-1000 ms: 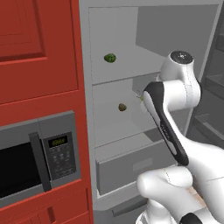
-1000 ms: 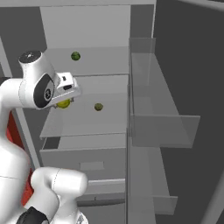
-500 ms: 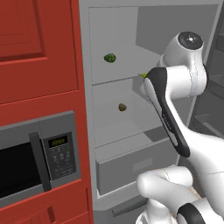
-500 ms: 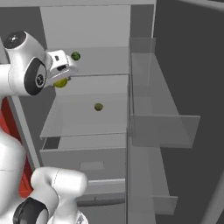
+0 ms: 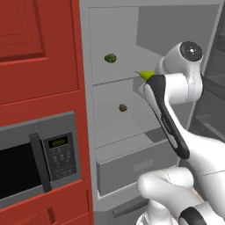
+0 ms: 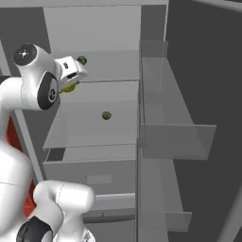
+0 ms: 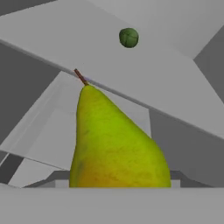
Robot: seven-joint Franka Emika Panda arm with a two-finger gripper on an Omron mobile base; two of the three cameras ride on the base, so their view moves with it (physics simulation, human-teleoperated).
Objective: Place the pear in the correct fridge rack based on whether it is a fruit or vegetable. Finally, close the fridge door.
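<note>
The yellow-green pear (image 7: 114,142) fills the hand view, stem end pointing up and away. My gripper (image 6: 70,81) is shut on the pear (image 6: 69,88), holding it at the front edge of the upper fridge rack (image 5: 115,81). From the left base view only the pear's pointed tip (image 5: 145,74) shows past the wrist. The fridge door (image 6: 176,138) stands open at the right, its bins facing the shelves.
A dark green round lump (image 5: 110,57) lies on the upper rack and a brownish-olive lump (image 5: 123,107) on the rack below. A grey drawer (image 5: 132,167) stands pulled out beneath. Red cabinets (image 5: 39,44) and a microwave (image 5: 39,154) flank the fridge's left side.
The arm has risen, carrying the pear from the middle rack's height up to the upper rack's front edge. Both lumps stay put.
</note>
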